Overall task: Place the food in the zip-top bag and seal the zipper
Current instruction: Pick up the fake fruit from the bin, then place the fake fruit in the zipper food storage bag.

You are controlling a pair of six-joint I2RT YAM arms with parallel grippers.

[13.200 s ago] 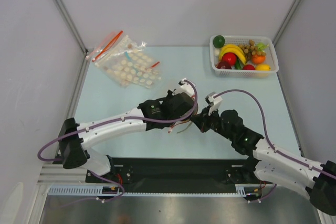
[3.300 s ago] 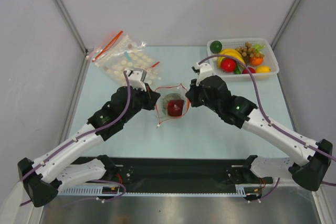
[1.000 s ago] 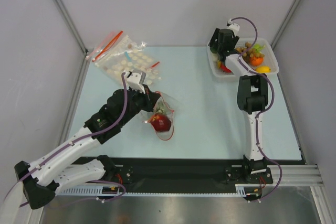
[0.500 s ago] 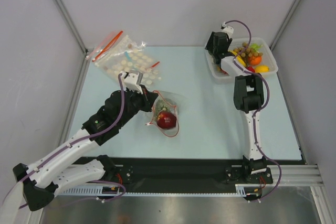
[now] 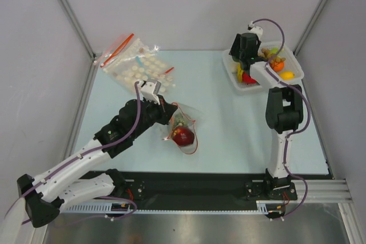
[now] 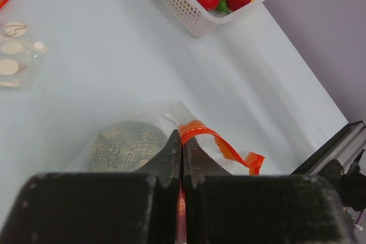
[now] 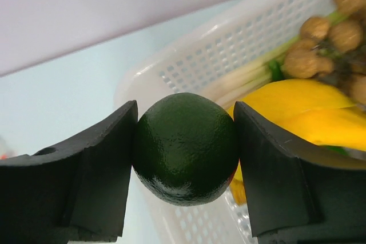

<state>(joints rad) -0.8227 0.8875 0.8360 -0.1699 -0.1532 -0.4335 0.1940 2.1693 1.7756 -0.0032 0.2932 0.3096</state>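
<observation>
Your left gripper (image 6: 182, 141) is pinched tight on the zipper (image 6: 220, 144) of the zip-top bag (image 5: 182, 127), which sits well left of the basket (image 6: 177, 7), toward the arm bases, likely to hold the mouth up for the next piece. The grey-green ball (image 6: 123, 144) and shiny red fruit (image 5: 183, 136) are already inside. Your right gripper (image 7: 185, 132) clamps the dark green ball (image 7: 183, 161) just over the basket's left rim, bananas (image 7: 297, 104) beside it, probably to carry it bagward. No readable labels or writing anywhere

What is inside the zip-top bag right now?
A shiny red fruit and a rough grey-green ball show through the zip-top bag. Anything beneath them is covered.
</observation>
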